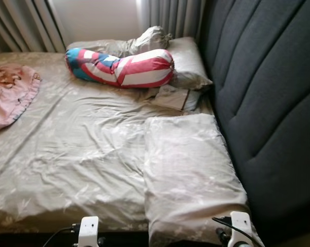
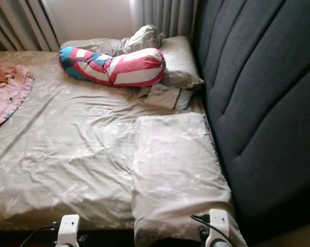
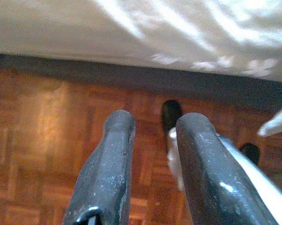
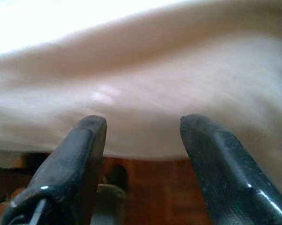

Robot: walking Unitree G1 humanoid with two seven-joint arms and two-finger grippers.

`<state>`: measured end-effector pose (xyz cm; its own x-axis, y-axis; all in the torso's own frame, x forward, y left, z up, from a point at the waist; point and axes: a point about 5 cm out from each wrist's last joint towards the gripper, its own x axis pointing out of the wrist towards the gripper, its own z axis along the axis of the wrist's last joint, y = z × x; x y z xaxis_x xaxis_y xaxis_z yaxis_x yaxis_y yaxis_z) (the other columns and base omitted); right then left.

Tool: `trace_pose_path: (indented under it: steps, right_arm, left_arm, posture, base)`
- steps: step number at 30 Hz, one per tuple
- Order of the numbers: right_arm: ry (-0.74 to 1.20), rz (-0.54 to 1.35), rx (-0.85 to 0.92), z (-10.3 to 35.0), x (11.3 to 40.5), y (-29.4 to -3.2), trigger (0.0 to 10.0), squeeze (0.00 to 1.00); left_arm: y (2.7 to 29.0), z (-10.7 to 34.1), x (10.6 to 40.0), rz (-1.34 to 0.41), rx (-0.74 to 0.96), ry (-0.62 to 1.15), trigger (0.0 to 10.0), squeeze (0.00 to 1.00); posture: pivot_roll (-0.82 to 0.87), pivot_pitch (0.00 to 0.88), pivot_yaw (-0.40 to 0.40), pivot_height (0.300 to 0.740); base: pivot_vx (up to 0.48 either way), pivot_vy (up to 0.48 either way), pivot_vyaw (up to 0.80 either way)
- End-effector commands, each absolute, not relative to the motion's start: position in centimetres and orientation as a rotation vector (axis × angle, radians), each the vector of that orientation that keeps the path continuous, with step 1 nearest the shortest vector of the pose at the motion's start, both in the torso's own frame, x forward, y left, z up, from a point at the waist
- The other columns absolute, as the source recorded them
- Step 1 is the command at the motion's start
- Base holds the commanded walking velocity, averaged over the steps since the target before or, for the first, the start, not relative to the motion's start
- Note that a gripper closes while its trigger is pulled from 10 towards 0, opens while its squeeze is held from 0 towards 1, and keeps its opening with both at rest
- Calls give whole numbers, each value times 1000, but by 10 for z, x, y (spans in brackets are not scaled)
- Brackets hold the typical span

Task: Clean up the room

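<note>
Here a beige pillow lies at 5 o'clock on the bed, a striped bolster at 12. Right gripper, jaws apart, faces the pillow; left gripper, jaws slightly apart, over the floor. No writing shows.

Soft daylight from the curtains (right wrist view blurred).

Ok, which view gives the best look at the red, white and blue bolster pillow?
The left eye view: the bolster lies whole across the far end of the bed, clear of the picture's edges. The right eye view shows the same, shifted slightly left. The wrist views look at the bed's near edge and the wooden floor instead.
</note>
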<state>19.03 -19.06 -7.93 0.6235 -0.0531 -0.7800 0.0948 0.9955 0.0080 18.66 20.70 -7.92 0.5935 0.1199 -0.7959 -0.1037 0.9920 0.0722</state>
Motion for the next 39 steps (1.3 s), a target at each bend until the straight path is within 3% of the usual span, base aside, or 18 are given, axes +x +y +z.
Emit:
trace_pose_path:
  steps: [1,39]
  right_arm:
    - [917,-95,43,-83,182,-196,10000,0]
    - [912,-109,57,-82,182,-200,10000,0]
  left_arm:
    - [206,-83,179,134,21,959,10000,0]
    - [206,-84,179,144,-8,962,10000,0]
  posture:
    - [-144,44,-22,740]
    - [-134,67,-21,740]
  base:
    - [0,259,556]
    - [0,296,0]
